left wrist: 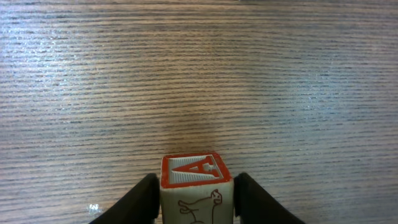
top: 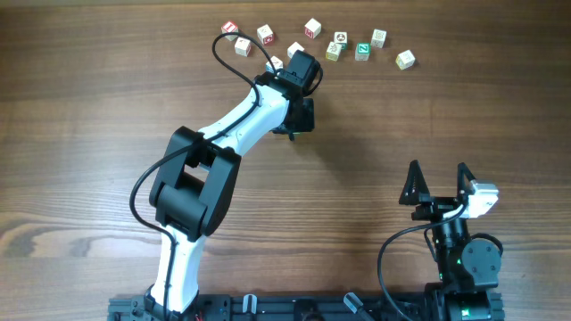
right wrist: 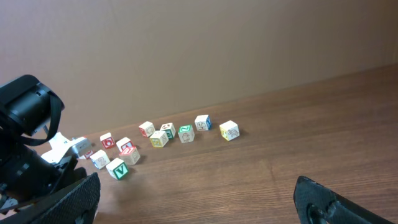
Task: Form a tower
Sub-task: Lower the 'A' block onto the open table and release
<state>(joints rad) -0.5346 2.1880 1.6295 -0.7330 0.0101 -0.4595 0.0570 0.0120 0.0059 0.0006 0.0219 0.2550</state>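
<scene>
Tower cube [left wrist: 194, 173]: left end effector [left wrist: 196, 180] flanks, grip unclear; right end effector [top: 437, 171] wide open.

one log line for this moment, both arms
left gripper: open, flanking red A block | right gripper: open, empty, away from blocks | loose cubes: scattered at far side

Left arm [top: 227, 129] stretched diagonally toward far side of bench [top: 89, 98], wrist pitched down. Left end effector [top: 302, 114] points at bench, jaws narrow; clamped or loose not resolvable. Right arm [top: 464, 259] folded by its base; right end effector [top: 437, 183] spread wide.
</scene>
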